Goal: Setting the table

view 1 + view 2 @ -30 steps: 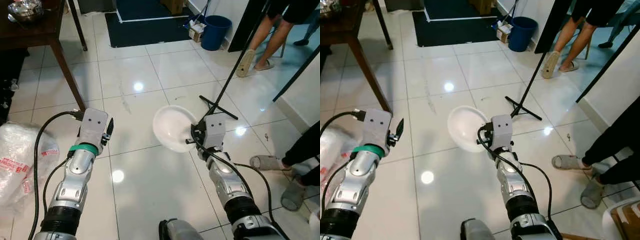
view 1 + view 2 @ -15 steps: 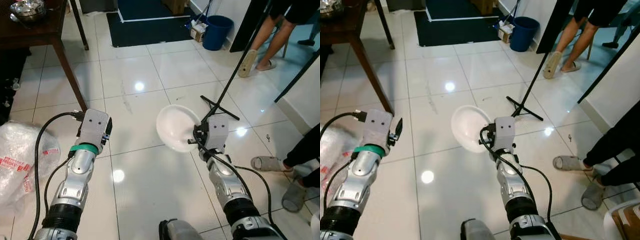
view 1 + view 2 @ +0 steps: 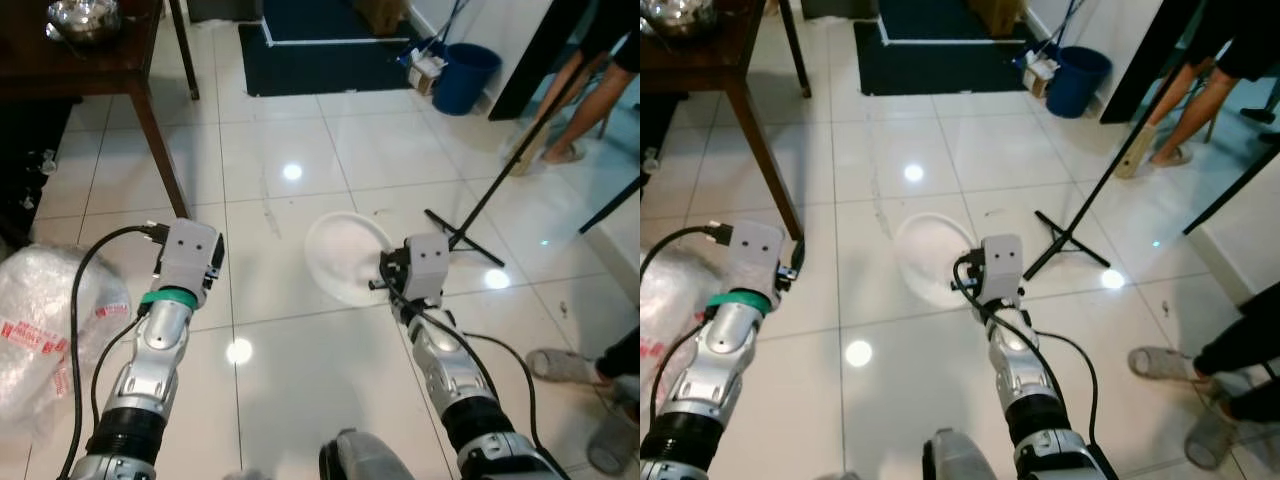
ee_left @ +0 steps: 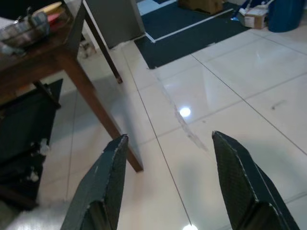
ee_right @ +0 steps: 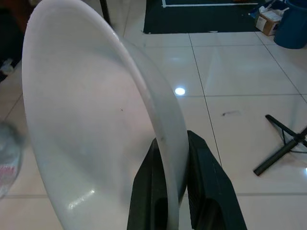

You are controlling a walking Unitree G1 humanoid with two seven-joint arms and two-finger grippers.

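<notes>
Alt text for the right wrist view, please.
The right gripper clamps the rim of a white plate, held on edge between its two black fingers. Beyond lie glossy white floor tiles and a black stand's foot.

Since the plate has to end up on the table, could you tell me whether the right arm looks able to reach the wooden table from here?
Probably not yet. The right claw grips the white plate over open floor, while the wooden table stands well ahead on the robot's left.

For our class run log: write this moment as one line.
right end effector: shut on white bowl rim | left end effector: open, empty | wooden table: ahead-left
</notes>
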